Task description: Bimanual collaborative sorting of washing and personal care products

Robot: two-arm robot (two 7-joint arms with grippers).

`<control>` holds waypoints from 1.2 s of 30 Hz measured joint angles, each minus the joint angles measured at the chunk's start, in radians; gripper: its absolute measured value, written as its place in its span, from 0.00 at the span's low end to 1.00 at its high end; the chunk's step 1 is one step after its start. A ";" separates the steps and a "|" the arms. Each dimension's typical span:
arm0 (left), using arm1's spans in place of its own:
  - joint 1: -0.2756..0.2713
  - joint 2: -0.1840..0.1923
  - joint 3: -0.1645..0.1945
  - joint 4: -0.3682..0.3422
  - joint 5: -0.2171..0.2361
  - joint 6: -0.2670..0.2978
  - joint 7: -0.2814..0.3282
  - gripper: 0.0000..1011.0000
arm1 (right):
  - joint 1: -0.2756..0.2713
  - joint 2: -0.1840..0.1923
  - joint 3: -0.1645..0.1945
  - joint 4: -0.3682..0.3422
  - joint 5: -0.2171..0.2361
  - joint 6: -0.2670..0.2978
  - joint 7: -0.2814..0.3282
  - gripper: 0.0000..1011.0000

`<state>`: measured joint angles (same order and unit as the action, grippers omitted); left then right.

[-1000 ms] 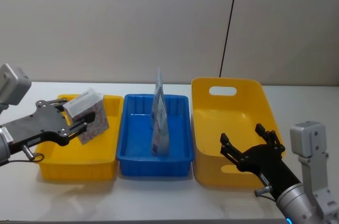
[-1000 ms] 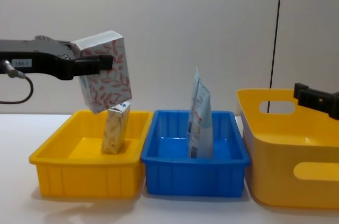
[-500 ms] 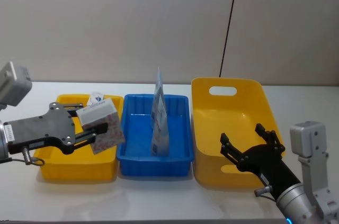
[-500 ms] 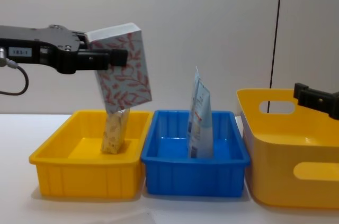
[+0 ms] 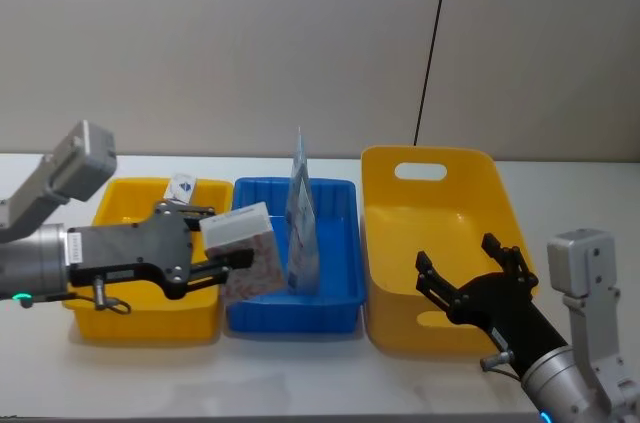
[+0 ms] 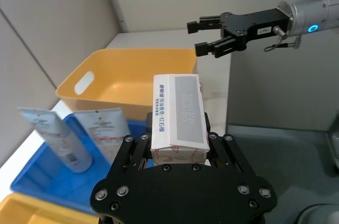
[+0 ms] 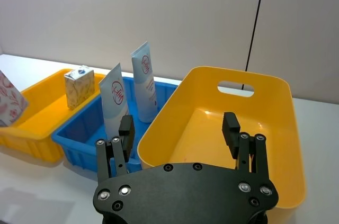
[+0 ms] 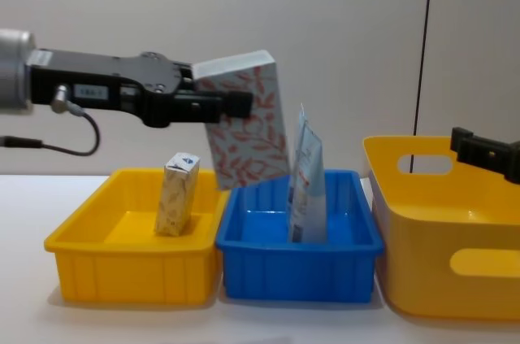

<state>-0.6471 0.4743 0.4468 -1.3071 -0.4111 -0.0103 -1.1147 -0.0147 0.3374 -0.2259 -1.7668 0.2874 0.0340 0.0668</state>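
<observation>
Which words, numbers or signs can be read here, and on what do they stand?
On the white pack: top print, too blurred.
On the pale blue tubes: red round logo, small print unreadable.
On the left gripper: white sticker, digits blurred.
On the tan carton: blue mark, unreadable.

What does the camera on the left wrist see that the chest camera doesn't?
The left wrist view adds the grey printed label on top of the white pack and the right gripper held open. The chest view adds the small tan carton standing in the small yellow bin, and the red leaf print on the pack's side. Both show the left gripper shut on the pack, the pale blue tubes standing in the blue bin, and the big yellow bin.
</observation>
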 joint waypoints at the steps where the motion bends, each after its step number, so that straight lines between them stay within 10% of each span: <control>1: -0.005 -0.004 0.004 0.005 0.000 -0.003 -0.003 0.39 | 0.000 0.000 0.000 0.000 0.000 0.000 0.000 0.99; 36: 0.006 0.013 0.067 -0.008 -0.015 -0.044 -0.037 0.39 | 0.000 0.000 0.000 0.000 0.000 0.000 0.000 0.99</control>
<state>-0.6409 0.4869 0.5136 -1.3148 -0.4262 -0.0542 -1.1521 -0.0146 0.3375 -0.2258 -1.7668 0.2873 0.0341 0.0668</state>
